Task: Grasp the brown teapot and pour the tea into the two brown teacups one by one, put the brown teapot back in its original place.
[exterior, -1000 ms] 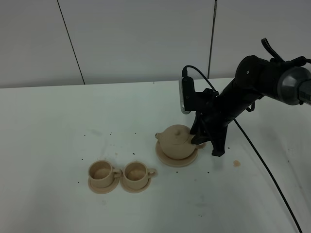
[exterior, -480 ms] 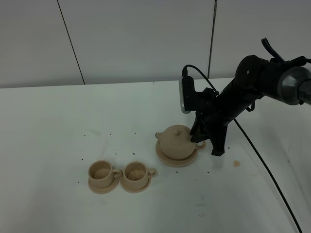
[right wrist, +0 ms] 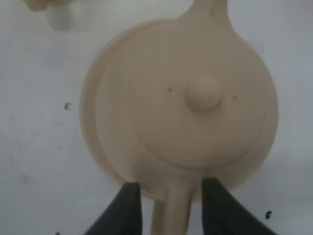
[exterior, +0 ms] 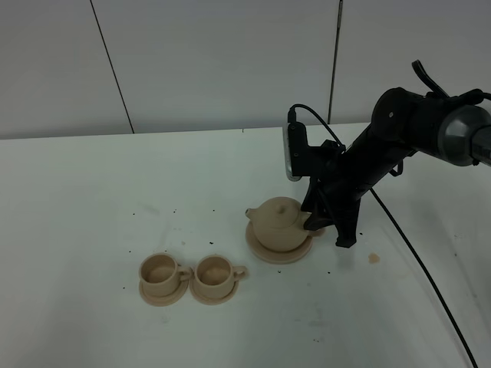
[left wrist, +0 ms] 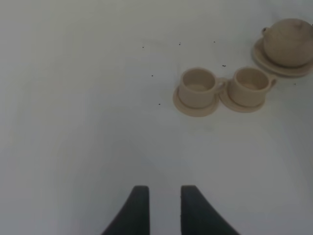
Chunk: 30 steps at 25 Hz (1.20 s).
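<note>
Right of frame centre, the right gripper (right wrist: 170,208) has jaws apart astride the handle (right wrist: 171,218) of the brown teapot (exterior: 278,224); an off-centre close could tip it off the saucer (exterior: 265,252).

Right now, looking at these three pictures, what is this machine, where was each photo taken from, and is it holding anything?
It is a robot with two arms, each ending in a two-fingered gripper. One picture comes from a camera mounted high, looking down on the white table. The other two come from small cameras on the arms' wrists. On the table stand a beige teapot on a wide saucer and two matching teacups on little saucers. The right gripper has its dark fingers either side of the teapot's handle, with gaps showing, so nothing is clamped. The left gripper hangs over bare table, slightly open, holding nothing.
</note>
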Each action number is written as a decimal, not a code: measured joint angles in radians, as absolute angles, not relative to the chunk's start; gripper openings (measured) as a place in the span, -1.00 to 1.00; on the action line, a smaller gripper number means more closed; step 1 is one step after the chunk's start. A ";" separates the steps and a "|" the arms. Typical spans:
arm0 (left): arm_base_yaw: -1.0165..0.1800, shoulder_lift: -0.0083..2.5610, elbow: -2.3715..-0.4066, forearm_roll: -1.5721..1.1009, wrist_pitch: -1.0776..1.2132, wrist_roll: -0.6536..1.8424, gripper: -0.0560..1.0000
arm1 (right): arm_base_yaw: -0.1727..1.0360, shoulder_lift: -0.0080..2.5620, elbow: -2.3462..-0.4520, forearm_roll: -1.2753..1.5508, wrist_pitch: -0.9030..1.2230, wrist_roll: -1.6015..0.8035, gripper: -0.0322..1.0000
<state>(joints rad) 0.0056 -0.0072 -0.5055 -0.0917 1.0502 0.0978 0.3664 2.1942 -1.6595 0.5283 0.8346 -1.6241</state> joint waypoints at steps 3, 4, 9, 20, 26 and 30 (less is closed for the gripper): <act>0.006 -0.007 -0.505 -0.092 1.050 0.098 -0.46 | 0.366 2.194 -1.659 0.528 0.835 -1.622 -0.36; 0.006 -0.007 -0.505 -0.092 1.050 0.098 -0.46 | 0.366 2.194 -1.659 0.528 0.835 -1.621 -0.37; 0.006 -0.007 -0.505 -0.092 1.050 0.098 -0.46 | 0.366 2.190 -1.659 0.510 0.835 -1.616 -0.41; 0.006 -0.007 -0.505 -0.092 1.050 0.098 -0.46 | 0.366 2.173 -1.658 0.467 0.842 -1.579 -0.41; 0.006 -0.007 -0.505 -0.092 1.050 0.098 -0.46 | 0.367 2.173 -1.658 0.455 0.849 -1.571 -0.41; 0.006 -0.007 -0.505 -0.092 1.050 0.098 -0.46 | 0.381 2.173 -1.658 0.417 0.853 -1.549 -0.42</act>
<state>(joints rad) 0.0056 -0.0072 -0.5055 -0.0917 1.0502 0.0978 0.3809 2.1725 -1.6584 0.4168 0.8533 -1.5487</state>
